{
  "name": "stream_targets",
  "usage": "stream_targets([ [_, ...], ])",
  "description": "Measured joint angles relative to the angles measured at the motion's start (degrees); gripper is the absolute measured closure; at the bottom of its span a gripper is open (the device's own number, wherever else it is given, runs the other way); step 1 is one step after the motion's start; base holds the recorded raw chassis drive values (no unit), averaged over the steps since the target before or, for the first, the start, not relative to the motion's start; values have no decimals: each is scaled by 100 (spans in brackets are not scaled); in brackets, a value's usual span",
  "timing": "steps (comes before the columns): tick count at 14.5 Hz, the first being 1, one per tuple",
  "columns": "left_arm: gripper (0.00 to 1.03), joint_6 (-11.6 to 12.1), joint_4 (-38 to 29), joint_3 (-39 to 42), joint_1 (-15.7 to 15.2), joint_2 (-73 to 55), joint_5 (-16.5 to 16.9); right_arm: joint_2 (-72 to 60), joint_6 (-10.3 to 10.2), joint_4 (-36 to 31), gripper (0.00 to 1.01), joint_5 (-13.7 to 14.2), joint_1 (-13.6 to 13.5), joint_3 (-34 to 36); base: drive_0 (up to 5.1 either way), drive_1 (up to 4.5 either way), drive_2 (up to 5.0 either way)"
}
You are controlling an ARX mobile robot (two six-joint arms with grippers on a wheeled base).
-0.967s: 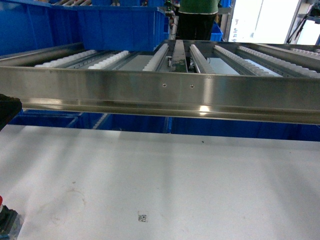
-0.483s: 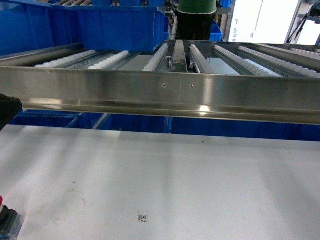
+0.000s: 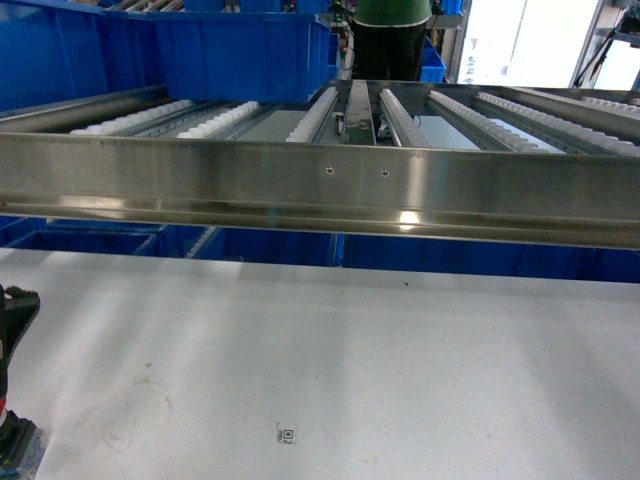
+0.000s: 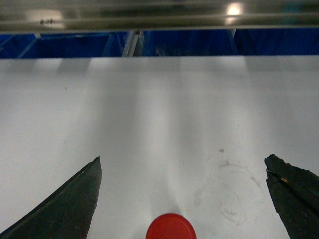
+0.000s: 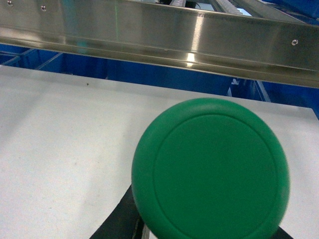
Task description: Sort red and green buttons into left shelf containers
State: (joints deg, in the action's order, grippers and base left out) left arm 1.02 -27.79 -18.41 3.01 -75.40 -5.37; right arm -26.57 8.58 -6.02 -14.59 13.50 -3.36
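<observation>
Two levels fill the head view: a white desk (image 3: 380, 370) below, a steel roller shelf (image 3: 330, 180) above, with a blue tub (image 3: 240, 50) on its left part. Only the left wrist view shows the left gripper (image 4: 184, 199) spread wide around the red button (image 4: 171, 227). Only the right wrist view shows the green button (image 5: 209, 169) close up; the right gripper clamps it. Since a second ago, the left arm's dark bulk has dropped lower along the desk's left edge.

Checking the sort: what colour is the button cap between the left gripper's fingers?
Red, clearest in the left wrist view.
</observation>
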Motion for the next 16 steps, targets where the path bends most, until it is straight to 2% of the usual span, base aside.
stream_targets([
  [3, 5, -262, -98, -17, 164, -706, -168, 0, 0, 0, 75, 0, 0, 0, 0, 0, 0],
  [7, 5, -549, -229, -352, 129, -1646, -352, 0, 0, 0, 75, 0, 0, 0, 0, 0, 0],
  [9, 5, -737, -42, -509, 164, -1823, -369, 0, 0, 0, 75, 0, 0, 0, 0, 0, 0],
  [13, 5, -879, -129, -509, 247, -2083, -407, 0, 0, 0, 75, 0, 0, 0, 0, 0, 0],
  [16, 5, -1043, -210, -503, 122, -2302, -345, 0, 0, 0, 75, 0, 0, 0, 0, 0, 0],
])
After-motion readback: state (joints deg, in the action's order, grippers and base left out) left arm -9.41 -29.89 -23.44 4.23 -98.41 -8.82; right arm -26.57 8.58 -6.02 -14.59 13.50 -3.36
